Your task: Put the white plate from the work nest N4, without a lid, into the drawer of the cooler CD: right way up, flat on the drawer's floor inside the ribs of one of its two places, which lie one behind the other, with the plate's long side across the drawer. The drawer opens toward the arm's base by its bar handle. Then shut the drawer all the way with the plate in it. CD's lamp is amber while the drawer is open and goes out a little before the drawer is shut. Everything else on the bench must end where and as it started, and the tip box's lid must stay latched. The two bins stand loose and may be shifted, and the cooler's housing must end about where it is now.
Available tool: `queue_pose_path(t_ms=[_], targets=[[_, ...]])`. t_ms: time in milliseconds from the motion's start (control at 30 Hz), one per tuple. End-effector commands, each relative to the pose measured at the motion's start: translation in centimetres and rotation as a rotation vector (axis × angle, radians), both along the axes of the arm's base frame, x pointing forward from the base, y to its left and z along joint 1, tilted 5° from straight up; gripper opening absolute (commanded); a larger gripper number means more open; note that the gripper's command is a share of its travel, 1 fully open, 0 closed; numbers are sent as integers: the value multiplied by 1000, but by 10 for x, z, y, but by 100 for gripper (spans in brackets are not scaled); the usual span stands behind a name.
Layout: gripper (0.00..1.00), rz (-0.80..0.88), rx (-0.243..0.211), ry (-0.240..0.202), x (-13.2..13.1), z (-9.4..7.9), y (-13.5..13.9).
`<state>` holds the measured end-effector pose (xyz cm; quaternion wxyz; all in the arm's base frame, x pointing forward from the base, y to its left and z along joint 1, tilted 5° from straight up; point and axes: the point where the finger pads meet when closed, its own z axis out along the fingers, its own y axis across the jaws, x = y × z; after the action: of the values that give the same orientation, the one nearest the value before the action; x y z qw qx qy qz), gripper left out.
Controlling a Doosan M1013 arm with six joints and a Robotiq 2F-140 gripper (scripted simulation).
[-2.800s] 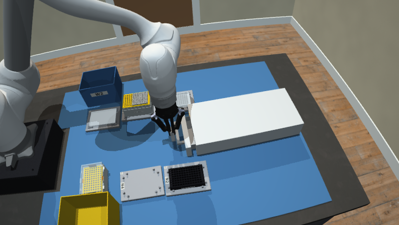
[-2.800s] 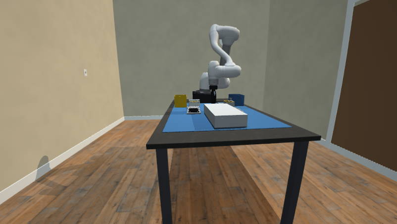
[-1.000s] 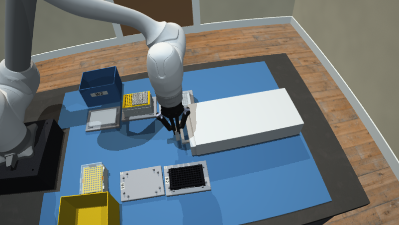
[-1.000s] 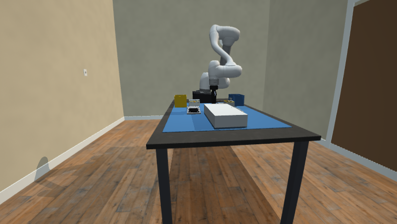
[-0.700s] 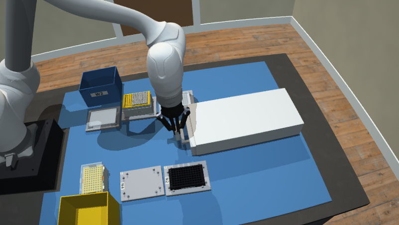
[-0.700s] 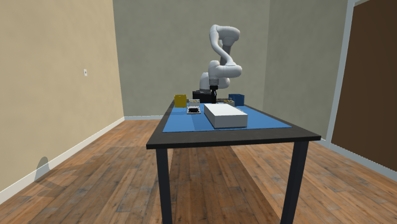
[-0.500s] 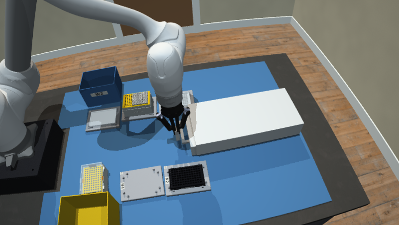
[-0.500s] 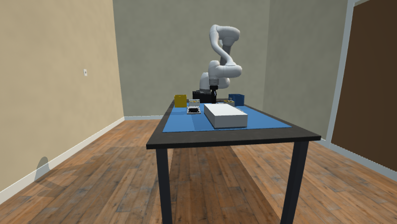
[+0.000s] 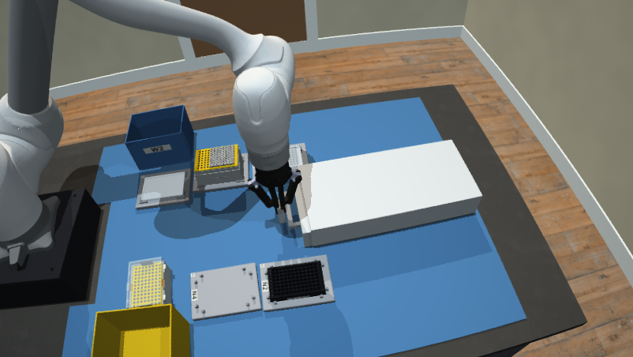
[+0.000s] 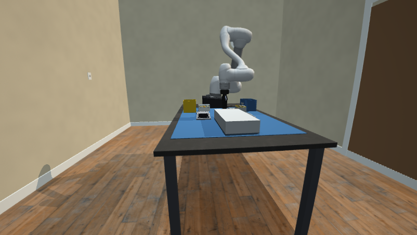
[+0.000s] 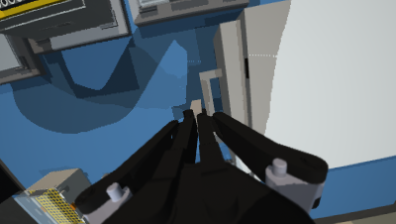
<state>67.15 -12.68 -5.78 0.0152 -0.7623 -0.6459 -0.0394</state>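
The gripper hangs with its fingers drawn fully together and nothing between them, its tips just beside the bar handle at the near end of the cooler CD; the drawer front sits close against the white housing, and whether a slight gap remains cannot be told; nest N4 lies bare, its pegs showing, and the white plate is not visible in any view; N4 touches the nest N2 with its black plate, well apart from the cooler across open blue mat; behind the gripper a yellow tip rack and a blue bin stand close; a yellow bin and a lidded tip box sit at the mat's near-left edge; the mat covers a dark table on a wooden floor, walls well clear.
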Motion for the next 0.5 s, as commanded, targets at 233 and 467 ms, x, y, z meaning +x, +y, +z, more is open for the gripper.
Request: queue_pose_path(t_ms=[233,467], targets=[[0,0,-1,-2,-3,1,2],[0,0,-1,-2,-13,0,4]])
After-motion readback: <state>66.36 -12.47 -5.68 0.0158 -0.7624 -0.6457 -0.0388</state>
